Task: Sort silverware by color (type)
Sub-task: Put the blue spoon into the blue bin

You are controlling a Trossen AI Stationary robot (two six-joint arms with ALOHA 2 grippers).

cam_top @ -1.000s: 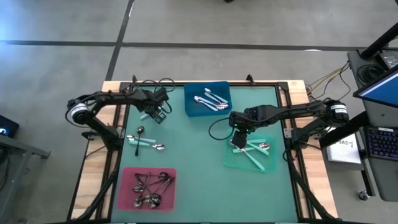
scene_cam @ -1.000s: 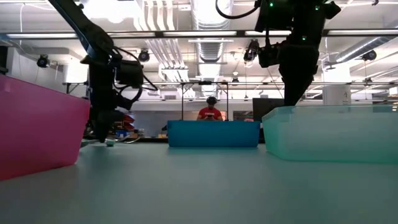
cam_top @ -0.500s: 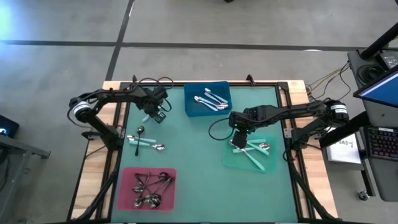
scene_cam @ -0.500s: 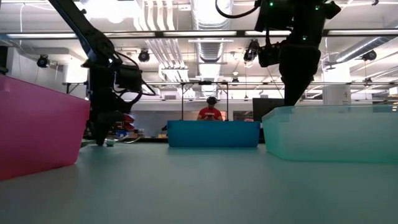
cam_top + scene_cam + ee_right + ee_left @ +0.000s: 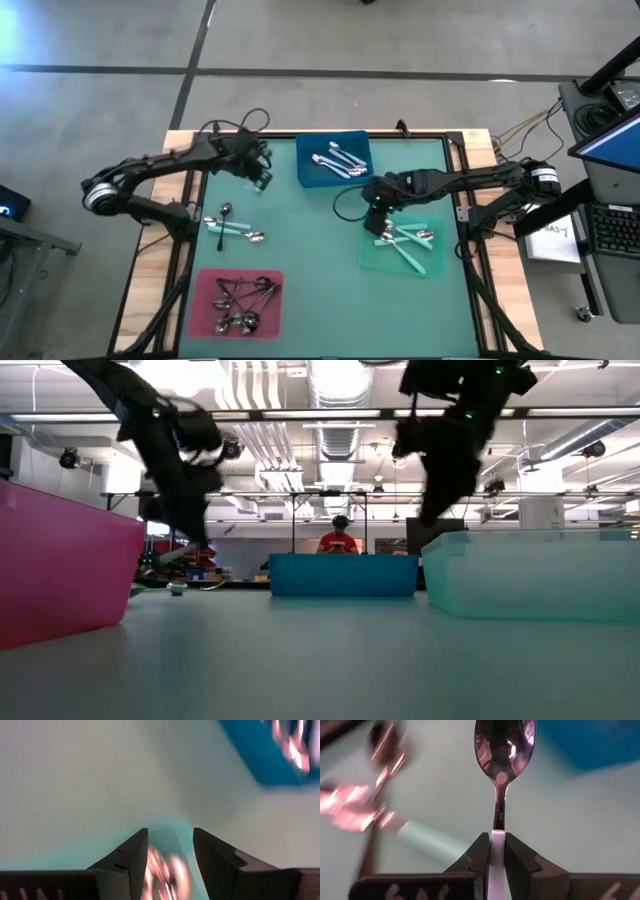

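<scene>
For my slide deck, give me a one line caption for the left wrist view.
Left gripper shut on a pale-handled spoon above the green mat.

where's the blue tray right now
In the high view the blue tray sits at the table's far edge, centre, between the left claw and right claw.

No fully legible text, label, brand, number or sign can be made out in any view; markings on the white sheet at the right edge are only partly readable.
</scene>
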